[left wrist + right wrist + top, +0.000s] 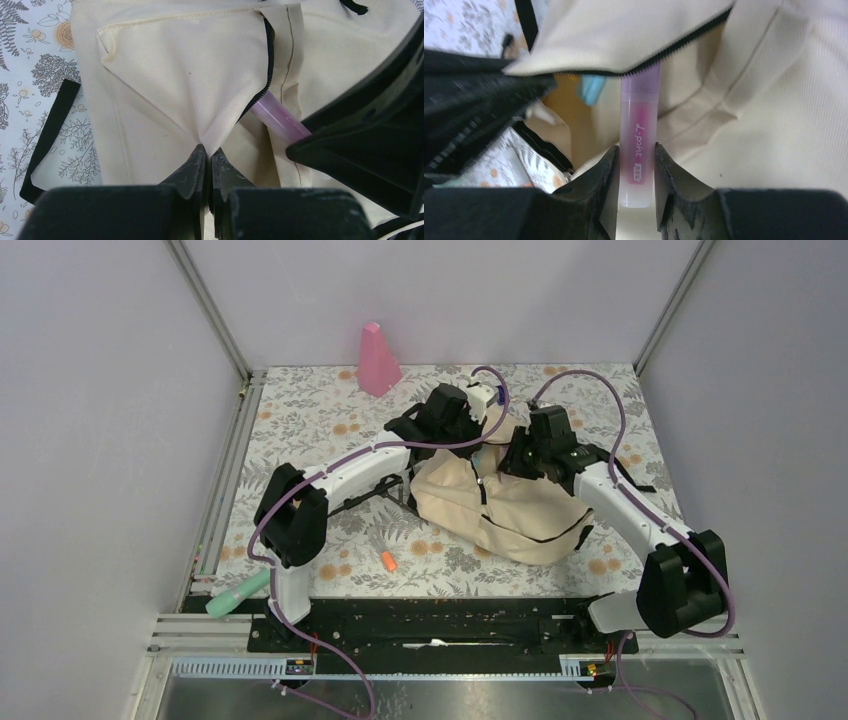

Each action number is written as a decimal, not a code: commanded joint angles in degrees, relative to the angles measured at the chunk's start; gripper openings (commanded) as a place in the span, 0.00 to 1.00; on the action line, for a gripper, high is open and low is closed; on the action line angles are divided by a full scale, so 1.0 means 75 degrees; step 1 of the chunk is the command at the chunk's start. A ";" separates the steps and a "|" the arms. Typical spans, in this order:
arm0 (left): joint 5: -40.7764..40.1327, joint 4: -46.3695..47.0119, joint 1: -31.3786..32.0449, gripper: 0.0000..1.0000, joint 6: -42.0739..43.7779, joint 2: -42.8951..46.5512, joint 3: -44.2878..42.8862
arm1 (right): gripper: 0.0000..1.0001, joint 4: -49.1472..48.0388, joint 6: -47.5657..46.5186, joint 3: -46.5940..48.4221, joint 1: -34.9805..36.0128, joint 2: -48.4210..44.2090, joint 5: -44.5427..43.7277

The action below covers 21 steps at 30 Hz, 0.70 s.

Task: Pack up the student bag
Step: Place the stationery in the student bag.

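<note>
Pink marker (639, 115) clenched in right tool (635, 150), long axis aimed into student bag (510, 510) opening; left tool (207, 150) pinches its fabric.

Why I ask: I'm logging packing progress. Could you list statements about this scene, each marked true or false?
1. The right tool grips a purple marker. True.
2. The left tool is open. False: it is shut, pinching the bag's fabric.
3. The marker's far end sits under the bag's zipper edge. True.
4. The pink cone stands at the table's near edge. False: it stands at the far edge.
5. The orange piece lies in the bag. False: it lies on the table, in front of the bag.
</note>
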<state>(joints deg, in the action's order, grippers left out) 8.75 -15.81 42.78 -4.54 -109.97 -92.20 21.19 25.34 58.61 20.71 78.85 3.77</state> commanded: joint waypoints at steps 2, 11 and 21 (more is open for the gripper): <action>-0.0102 0.0588 -0.0049 0.00 0.0113 0.0660 -0.0011 | 0.00 -0.1432 0.0654 0.0455 -0.0040 0.0241 -0.0446; -0.0011 0.0660 -0.0045 0.00 0.0031 0.0682 -0.0011 | 0.00 -0.3715 0.1591 -0.0299 0.0215 0.0427 -0.0776; 0.0021 0.0667 -0.0052 0.00 -0.0002 0.0671 -0.0011 | 0.00 -0.4503 0.1580 -0.0728 0.1070 0.0648 -0.1922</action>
<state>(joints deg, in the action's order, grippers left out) 8.78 -14.92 42.78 -4.54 -109.67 -92.20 -2.33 36.62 53.10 26.39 82.65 -5.89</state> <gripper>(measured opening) 0.021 0.324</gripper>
